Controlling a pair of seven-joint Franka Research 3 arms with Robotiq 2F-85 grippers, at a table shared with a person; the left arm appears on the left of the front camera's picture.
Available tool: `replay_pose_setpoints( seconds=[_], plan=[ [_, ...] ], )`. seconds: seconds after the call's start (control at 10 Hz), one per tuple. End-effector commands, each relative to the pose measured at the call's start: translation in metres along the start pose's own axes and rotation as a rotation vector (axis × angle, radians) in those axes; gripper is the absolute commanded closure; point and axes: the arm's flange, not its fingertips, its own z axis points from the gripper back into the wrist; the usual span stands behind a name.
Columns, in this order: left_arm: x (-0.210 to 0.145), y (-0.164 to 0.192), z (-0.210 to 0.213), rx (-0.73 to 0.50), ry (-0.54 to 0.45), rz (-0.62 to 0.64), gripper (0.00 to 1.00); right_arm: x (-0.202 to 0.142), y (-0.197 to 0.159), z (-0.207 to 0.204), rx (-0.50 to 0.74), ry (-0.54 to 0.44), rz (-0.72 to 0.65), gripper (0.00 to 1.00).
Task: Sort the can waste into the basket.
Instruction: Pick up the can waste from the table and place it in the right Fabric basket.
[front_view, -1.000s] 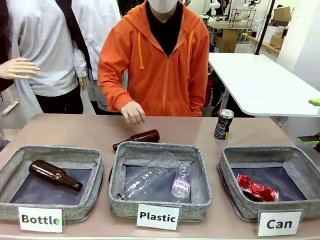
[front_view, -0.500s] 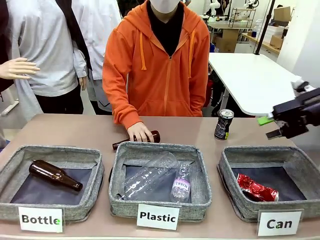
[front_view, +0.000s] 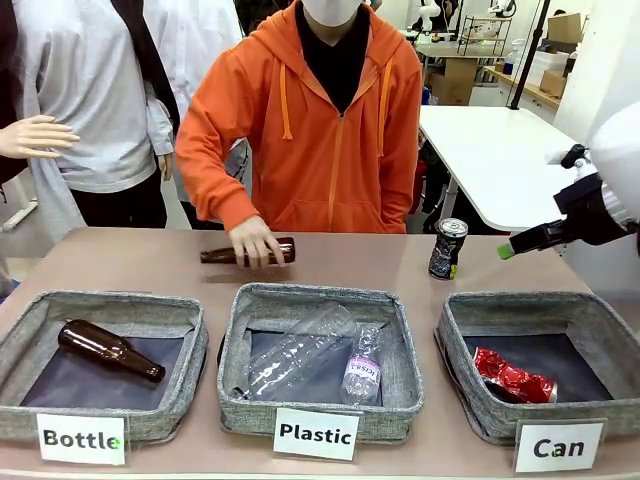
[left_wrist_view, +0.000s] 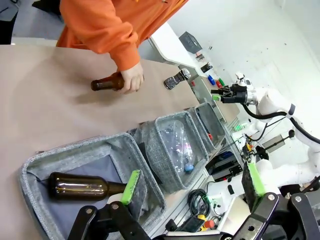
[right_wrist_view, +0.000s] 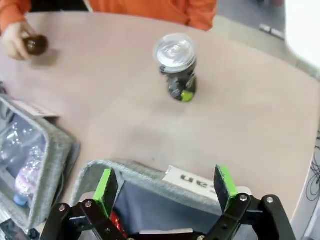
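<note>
Hovering in the air above the far right side of the bench (front_view: 350, 265), the right end effector (front_view: 507, 249) has its green-padded fingers spread wide with nothing between them. Seen from its wrist, the right end effector (right_wrist_view: 165, 184) looks down over the far rim of the shallow grey woven-fabric basket (right_wrist_view: 150, 172) carded "Can". The black drink can with a silver top (right_wrist_view: 176, 65) stands upright on the bench beyond that rim, apart from it. From the front, this black can (front_view: 447, 248) sits behind the basket (front_view: 465, 310), near its far left corner. The crushed shiny red can (front_view: 513, 378) already lies inside the basket on the dark lining.

The left end effector (left_wrist_view: 192, 182) is also spread wide and empty, over the grey fabric bin carded "Bottle" (front_view: 100, 303), where one brown glass bottle (front_view: 108, 350) lies. The person in an orange hoodie is holding another brown glass bottle (front_view: 220, 256) just above the bench behind the middle bin carded "Plastic" (front_view: 318, 298).
</note>
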Motion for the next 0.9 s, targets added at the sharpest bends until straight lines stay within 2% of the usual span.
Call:
replay_pose_setpoints(
  seconds=[0.0, 0.3, 0.4, 0.5, 0.6, 0.7, 0.8],
  plan=[
    [0.002, -0.003, 0.002, -0.012, -0.001, 0.010, 0.00, 0.008, -0.008, 0.006, -0.008, -0.005, 0.004, 0.00],
    [0.002, -0.003, 0.002, -0.012, -0.001, 0.010, 0.00, -0.001, -0.001, 0.000, -0.003, 0.002, 0.000, 0.00],
    [0.002, -0.003, 0.002, -0.012, -0.001, 0.010, 0.00, 0.001, -0.009, -0.009, 0.086, 0.006, 0.064, 0.00],
    [0.000, 0.000, 0.000, 0.000, 0.000, 0.000, 0.00, 0.006, -0.024, -0.014, 0.147, -0.033, 0.088, 0.00],
    [0.012, -0.033, 0.050, -0.061, -0.091, 0.052, 0.00, 0.010, -0.036, -0.022, 0.182, -0.055, 0.129, 0.00],
    [0.019, -0.055, 0.101, -0.018, -0.109, 0.016, 0.00, 0.017, -0.044, -0.036, 0.178, -0.042, 0.168, 0.00],
    [0.020, -0.066, 0.141, 0.024, -0.104, 0.000, 0.00, 0.023, -0.051, -0.053, 0.229, -0.048, 0.233, 0.00]
  ],
)
